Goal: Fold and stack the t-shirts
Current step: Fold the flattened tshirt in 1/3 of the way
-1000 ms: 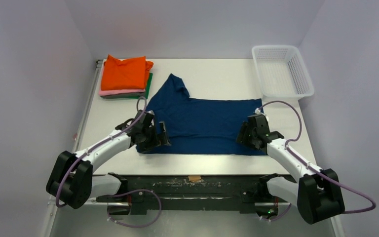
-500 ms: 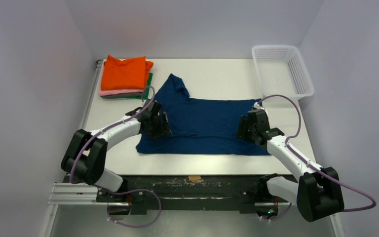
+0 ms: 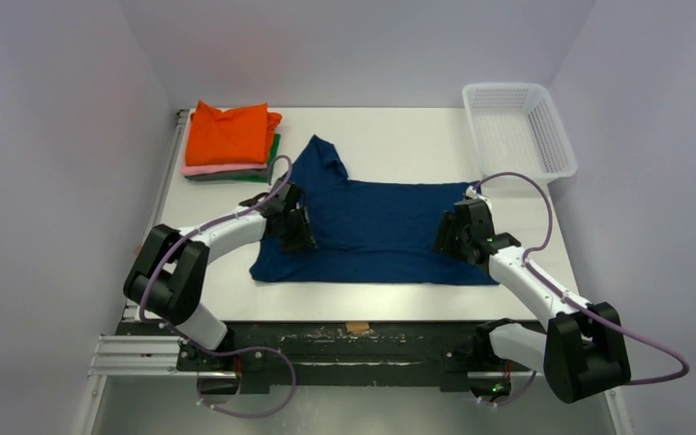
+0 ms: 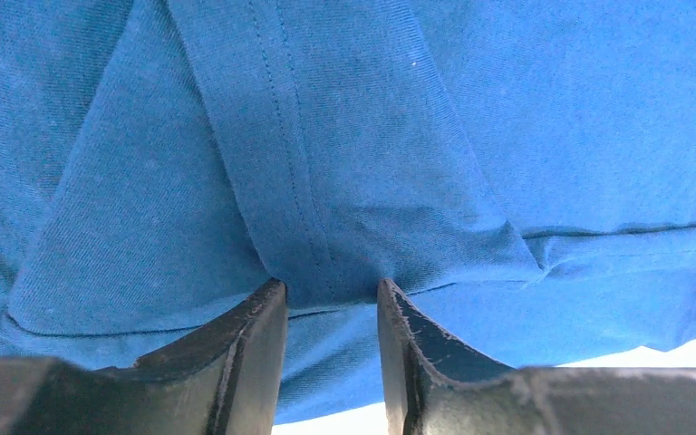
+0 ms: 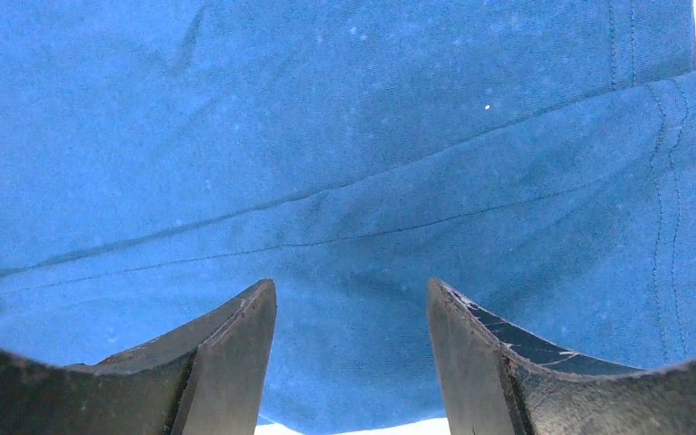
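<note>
While one soft navy t-shirt [image 3: 372, 231] lies flat mid-tabletop [image 3: 399, 136], I see my left pincer [image 4: 331, 294] closing on its hem fold, right pincer [image 5: 352, 299] apart; four folded t-shirts [image 3: 229, 140] stacked at ten o'clock.

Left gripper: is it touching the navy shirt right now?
Touching. In the left wrist view, the left gripper has a raised fold of the navy t-shirt between its fingertips, with the fingers still closing and a gap showing.

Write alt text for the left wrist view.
Close over a navy blue t-shirt, the left gripper has its two dark fingers set around a stitched fold of the cloth, with a narrow gap between them. A strip of white table shows at the lower right.
</note>
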`<state>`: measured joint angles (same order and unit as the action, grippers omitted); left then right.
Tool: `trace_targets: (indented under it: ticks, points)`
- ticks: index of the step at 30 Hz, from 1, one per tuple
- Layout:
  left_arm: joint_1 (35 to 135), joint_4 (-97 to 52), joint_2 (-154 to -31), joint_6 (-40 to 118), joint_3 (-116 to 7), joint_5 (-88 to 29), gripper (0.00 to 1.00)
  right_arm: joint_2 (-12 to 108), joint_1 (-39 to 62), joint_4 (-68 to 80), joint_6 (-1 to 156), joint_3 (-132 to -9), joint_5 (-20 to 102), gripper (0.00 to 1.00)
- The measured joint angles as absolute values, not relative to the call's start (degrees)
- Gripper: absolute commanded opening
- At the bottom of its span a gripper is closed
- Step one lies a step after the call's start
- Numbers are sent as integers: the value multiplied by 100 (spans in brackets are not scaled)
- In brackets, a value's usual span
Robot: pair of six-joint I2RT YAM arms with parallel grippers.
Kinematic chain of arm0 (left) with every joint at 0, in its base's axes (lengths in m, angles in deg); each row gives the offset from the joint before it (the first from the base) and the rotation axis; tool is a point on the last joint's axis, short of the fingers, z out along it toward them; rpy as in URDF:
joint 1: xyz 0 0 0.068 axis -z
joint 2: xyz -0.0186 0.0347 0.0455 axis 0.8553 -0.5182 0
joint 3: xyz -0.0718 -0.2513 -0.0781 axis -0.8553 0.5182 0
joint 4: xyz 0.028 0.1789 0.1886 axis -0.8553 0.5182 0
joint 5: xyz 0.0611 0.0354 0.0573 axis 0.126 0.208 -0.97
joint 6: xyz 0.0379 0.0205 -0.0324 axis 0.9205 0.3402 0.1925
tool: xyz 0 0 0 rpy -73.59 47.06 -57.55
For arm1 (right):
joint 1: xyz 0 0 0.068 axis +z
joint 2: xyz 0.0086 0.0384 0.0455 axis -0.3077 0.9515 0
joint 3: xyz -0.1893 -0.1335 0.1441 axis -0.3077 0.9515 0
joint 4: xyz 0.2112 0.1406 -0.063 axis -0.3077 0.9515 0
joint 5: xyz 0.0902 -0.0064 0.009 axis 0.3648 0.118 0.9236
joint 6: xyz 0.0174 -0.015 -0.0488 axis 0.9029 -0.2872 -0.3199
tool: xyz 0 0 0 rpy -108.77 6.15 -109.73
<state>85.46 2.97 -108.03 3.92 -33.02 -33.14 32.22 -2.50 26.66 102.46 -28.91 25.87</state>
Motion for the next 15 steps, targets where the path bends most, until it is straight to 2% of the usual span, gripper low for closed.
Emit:
trace_targets:
  ticks: [2,6,8,9,10,15]
  points:
    - [8555,310,-10816,394,-3355,-3325,36,3224,-250,2664,10246,-2891,2549,60]
    - [8592,331,-10954,394,-3554,-3439,26,3261,-250,2666,10246,-2891,2547,60]
    - [8594,349,-11054,396,-3650,-3498,17,3266,-250,2666,10246,-2891,2545,60]
    - [8592,351,-11092,396,-3678,-3520,4,3266,-250,2666,10246,-2891,2545,60]
    - [8592,353,-11148,407,-3722,-3551,0,3264,-250,2666,10246,-2891,2543,60]
    - [8588,373,-11371,484,-4004,-3570,0,3264,-250,2666,10246,-2891,2521,60]
